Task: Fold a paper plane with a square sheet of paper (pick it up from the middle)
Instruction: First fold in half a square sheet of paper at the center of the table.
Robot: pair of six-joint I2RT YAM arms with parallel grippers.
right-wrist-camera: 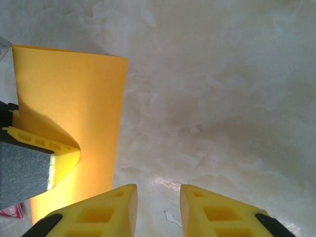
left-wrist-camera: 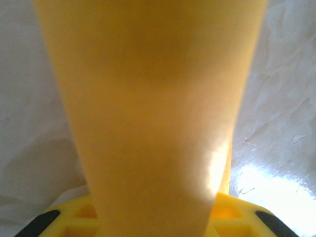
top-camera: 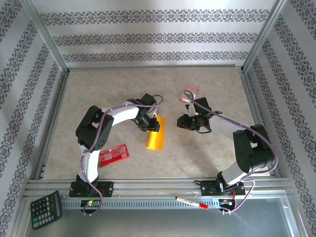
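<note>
From above: left gripper [top-camera: 151, 122] near the middle of the table [top-camera: 207, 163], at the middle of the long left side of the square sheet of paper [top-camera: 155, 136]. Sheet bent into a long, narrow orange-yellow strip, running past those fingers toward the near edge. Cannot tell whether its lower end touches the table. Right gripper [top-camera: 183, 121] just across from the left one, apart from the paper. Red packet [top-camera: 114, 154] flat on the table by the left arm, well apart from the sheet. Small pink-and-white packet [top-camera: 191, 94] beyond the right gripper. On the metal frame at the near edge, a calculator [top-camera: 46, 209] at the left and a red marker [top-camera: 191, 202] nearer the right arm's base.

From the left wrist: sheet [left-wrist-camera: 153, 98] very close and blurred, rising out of the left gripper [left-wrist-camera: 153, 224], between the yellow fingers [left-wrist-camera: 232, 210]. Pale table [left-wrist-camera: 281, 123] on either side.

From the right wrist: right gripper [right-wrist-camera: 157, 207] released, yellow fingers [right-wrist-camera: 103, 212] parted with bare table [right-wrist-camera: 222, 98] showing in the gap, nothing held. To the left, the sheet [right-wrist-camera: 74, 94], straight-edged and curling where one of the left gripper's fingers [right-wrist-camera: 29, 168] presses on it.
</note>
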